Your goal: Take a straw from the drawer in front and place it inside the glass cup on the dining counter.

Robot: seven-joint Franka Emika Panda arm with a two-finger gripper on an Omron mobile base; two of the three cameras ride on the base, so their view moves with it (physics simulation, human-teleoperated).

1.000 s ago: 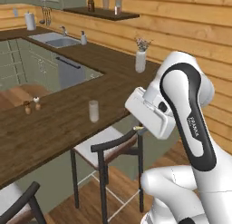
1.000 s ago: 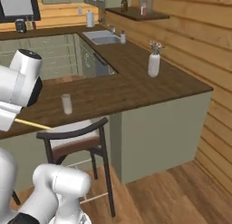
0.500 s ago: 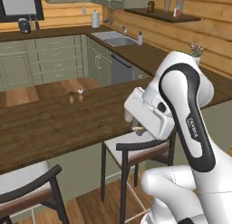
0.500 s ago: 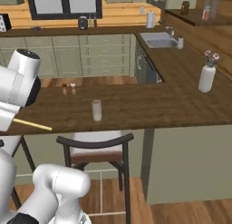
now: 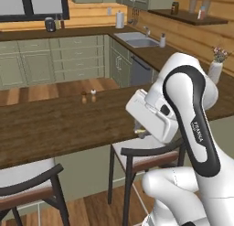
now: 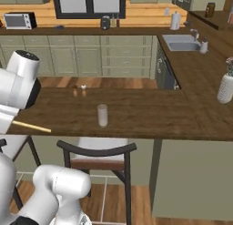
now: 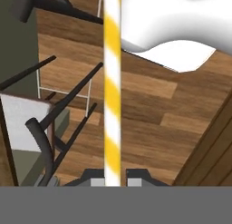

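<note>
Gripper [image 7: 113, 181] clamped on striped straw [image 7: 112, 87]; base swung round since a second ago, bringing glass cup [image 6: 103, 115] on dining counter [image 6: 150, 115] ahead, to the right of the hand

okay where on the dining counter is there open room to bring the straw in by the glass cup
Bare wood surrounds the cup on the counter: wide toward the vase, and between cup and near edge. The shakers stand apart behind it. The claw grips the straw, left of the cup.
</note>
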